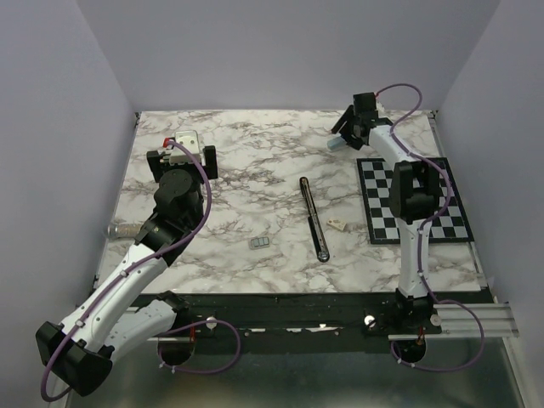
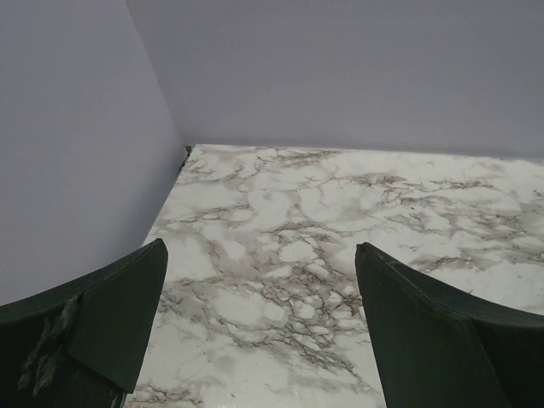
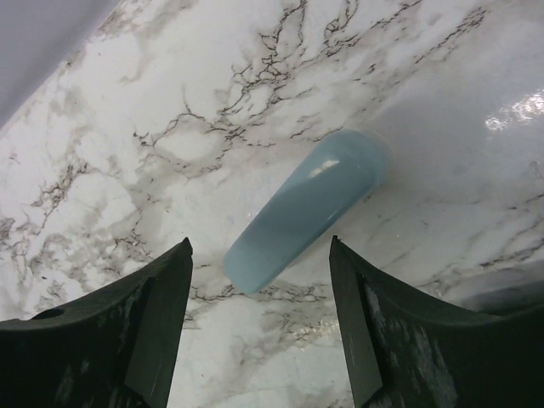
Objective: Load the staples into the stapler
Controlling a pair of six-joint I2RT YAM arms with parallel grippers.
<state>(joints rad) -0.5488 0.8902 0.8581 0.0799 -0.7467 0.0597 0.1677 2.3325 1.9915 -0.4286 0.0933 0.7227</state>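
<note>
No loading step is judged complete: the staples (image 1: 260,243) are seen lying on the table (image 1: 255,170) near the stapler (image 1: 313,219), left of it and not touching, while the left gripper (image 2: 259,255) and right gripper (image 3: 259,246) are both spread apart, empty, and positioned well away at the far side.

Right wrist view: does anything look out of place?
A pale blue cylinder lies on its side below the open right gripper, far from the stapler and staples mid-table. It seems unrelated to the task.
</note>
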